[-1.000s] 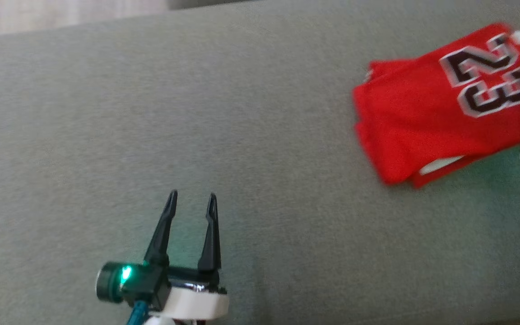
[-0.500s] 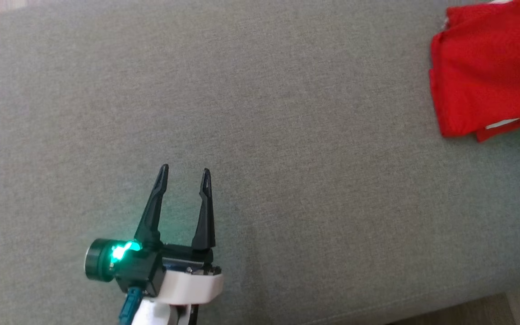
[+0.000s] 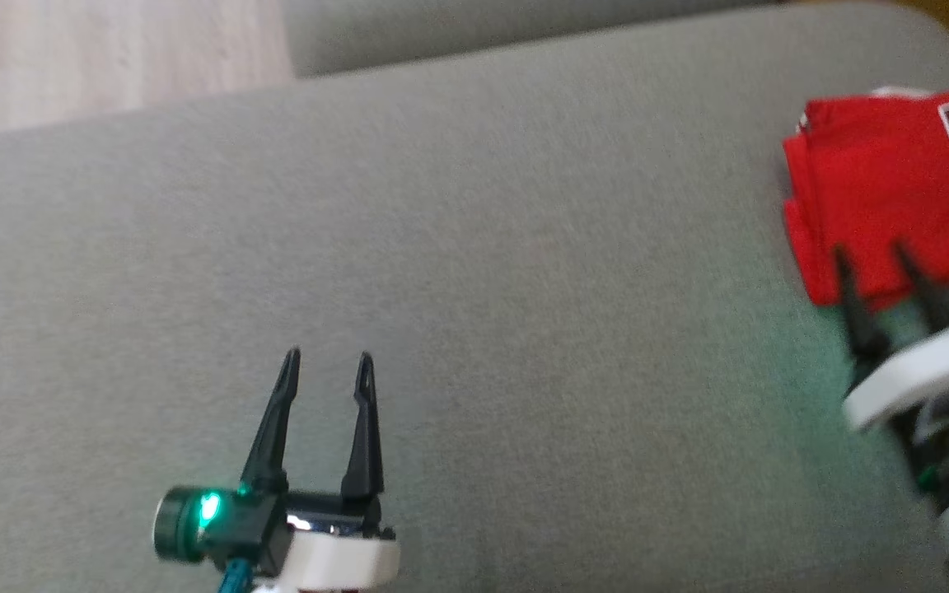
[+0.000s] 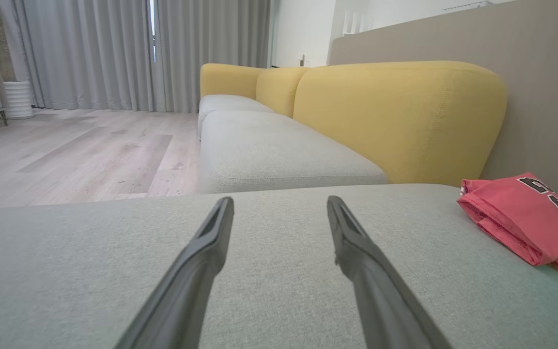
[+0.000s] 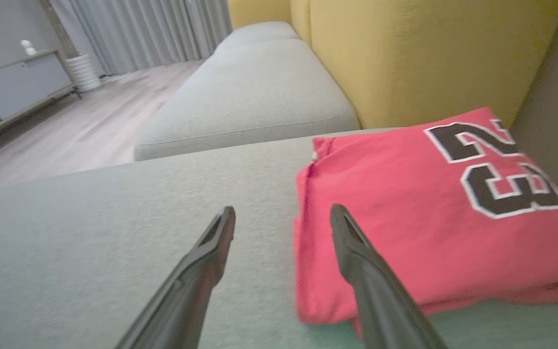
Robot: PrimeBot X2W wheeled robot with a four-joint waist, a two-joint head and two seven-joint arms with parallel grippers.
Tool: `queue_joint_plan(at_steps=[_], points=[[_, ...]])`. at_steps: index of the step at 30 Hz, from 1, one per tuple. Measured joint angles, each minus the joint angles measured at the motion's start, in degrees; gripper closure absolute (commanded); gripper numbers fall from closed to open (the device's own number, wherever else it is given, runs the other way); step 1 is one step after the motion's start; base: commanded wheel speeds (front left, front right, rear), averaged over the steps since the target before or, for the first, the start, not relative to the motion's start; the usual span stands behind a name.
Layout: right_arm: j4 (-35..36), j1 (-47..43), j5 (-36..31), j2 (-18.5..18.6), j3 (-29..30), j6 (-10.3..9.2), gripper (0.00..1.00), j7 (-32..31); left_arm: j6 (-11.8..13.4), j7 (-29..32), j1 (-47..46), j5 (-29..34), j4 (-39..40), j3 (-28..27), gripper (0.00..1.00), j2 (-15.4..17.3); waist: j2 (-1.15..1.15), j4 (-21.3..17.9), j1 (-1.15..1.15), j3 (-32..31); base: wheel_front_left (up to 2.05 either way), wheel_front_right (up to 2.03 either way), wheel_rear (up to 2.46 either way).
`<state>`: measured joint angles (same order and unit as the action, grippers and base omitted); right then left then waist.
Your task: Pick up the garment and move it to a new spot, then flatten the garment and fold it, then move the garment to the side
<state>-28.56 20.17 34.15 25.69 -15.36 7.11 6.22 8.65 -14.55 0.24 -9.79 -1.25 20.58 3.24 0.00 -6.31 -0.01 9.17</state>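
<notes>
grey sofa seat (image 3: 474,247), yellow backrest (image 4: 400,116)

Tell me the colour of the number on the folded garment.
Black with a white outline, on the red garment; the right wrist view shows it best.

under me now, a wide grey seat cushion (image 3: 474,247), and beyond it a second grey cushion (image 4: 269,150) running along a yellow backrest (image 4: 405,111). pale wood floor (image 4: 80,150) beside the sofa, long grey curtains (image 4: 104,53) with a slit of daylight between them. a white ribbed pot (image 4: 17,99) at their foot, a low grey cabinet (image 5: 22,82) just beside it.
</notes>
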Motion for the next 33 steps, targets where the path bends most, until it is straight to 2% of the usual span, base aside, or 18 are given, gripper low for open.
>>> queue_joint_plan(at_steps=[4,8,13,16,21,32,33], points=[[2.2,-7.8,-3.0,-5.0,-1.0,0.00,0.00,5.5,0.3,0.0,2.6,-1.2,-0.2,-0.2,0.00,0.0,0.00,1.8,0.00,-3.8,0.00,0.00,0.00],[5.2,-16.0,-7.9,-9.7,-0.6,0.00,0.00,7.7,0.4,0.0,5.6,-1.3,-0.2,-0.6,0.00,0.0,0.00,4.0,-0.01,-7.3,0.00,0.00,0.00],[17.9,-23.6,-19.9,-14.5,5.5,0.00,0.00,8.0,0.9,0.0,9.2,-0.8,0.6,-2.9,0.00,0.0,0.00,6.5,0.00,-10.6,0.00,0.00,0.00],[22.3,-27.8,-22.9,-17.7,9.8,0.00,0.00,8.2,0.9,0.0,11.2,-0.5,1.7,-4.4,0.00,0.0,0.00,7.6,-0.01,-11.8,0.00,0.00,0.00],[23.2,-33.7,-24.0,-19.7,12.1,0.00,0.00,8.2,0.3,0.0,13.7,0.4,1.9,-5.6,0.00,0.0,0.00,8.9,0.00,-12.8,0.00,0.00,0.00],[23.5,-33.8,-24.0,-20.0,12.2,0.00,0.00,8.2,-0.6,0.0,14.1,1.6,1.7,-5.8,0.00,0.0,0.00,9.0,0.01,-13.3,0.00,0.00,0.00],[21.9,-33.9,-24.0,-20.0,12.0,-0.01,1.00,8.1,-0.6,0.2,14.3,1.6,0.2,-5.7,1.00,0.0,0.00,9.0,0.01,-13.3,0.00,0.00,0.00]])
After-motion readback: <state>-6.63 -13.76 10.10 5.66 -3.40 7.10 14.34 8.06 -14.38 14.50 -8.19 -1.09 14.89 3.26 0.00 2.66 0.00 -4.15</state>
